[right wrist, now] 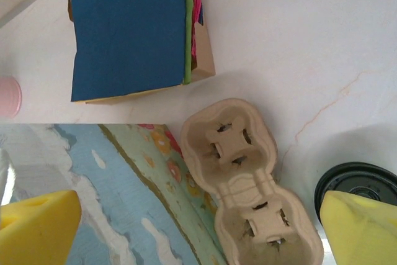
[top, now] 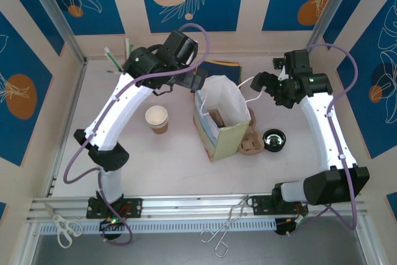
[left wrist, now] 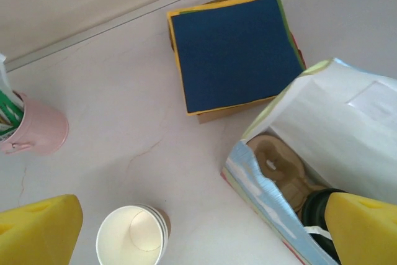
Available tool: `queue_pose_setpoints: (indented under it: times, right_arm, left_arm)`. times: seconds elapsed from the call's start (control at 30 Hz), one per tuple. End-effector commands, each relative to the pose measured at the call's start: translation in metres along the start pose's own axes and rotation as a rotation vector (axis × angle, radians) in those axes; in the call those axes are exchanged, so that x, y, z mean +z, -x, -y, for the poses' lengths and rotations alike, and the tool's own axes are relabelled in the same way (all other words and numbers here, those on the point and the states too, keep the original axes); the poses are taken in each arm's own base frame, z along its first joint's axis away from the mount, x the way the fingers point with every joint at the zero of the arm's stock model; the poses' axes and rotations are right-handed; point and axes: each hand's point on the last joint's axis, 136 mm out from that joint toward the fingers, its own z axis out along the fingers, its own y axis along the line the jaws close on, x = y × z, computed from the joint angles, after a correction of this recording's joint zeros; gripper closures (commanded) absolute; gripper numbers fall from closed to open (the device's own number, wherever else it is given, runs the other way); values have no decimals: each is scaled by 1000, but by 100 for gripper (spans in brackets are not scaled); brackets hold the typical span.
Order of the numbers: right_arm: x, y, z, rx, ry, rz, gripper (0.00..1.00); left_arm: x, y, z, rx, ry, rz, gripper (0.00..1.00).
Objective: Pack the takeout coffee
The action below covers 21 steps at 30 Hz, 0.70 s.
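Pale tabletop (top: 180, 159), left claw (left wrist: 201, 221) and right claw (right wrist: 198, 224) spread, angled down near paper bag (top: 226, 119).

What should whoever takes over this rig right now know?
Left gripper: open, empty, above the open bag.
Right gripper: open, empty, over the cup tray beside the bag.
Coffee: lidded, inside the bag, only partly visible.
Done: it looks only partly packed.
Left: finish packing the bag; leave the lidless cup alone.
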Motion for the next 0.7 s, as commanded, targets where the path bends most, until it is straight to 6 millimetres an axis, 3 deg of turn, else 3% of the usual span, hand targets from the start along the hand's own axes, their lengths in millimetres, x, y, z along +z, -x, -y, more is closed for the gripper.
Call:
queue_pose_setpoints:
  times: [0.0, 0.3, 0.47, 0.67]
  right_arm:
    - [1, -1, -19, -19, 106, -25, 1]
    - [-12, -11, -65, -176, 186, -29, 1]
    - [-36, -11, -98, -278, 273, 12, 1]
    - [-56, -7, -119, -337, 318, 32, 1]
  left_arm:
    - [-4, 2, -3, -49, -45, 7, 0]
    - [16, -6, 10, -43, -84, -49, 0]
    - [25, -8, 17, -52, -114, -72, 0]
    - [28, -7, 20, -64, -128, -74, 0]
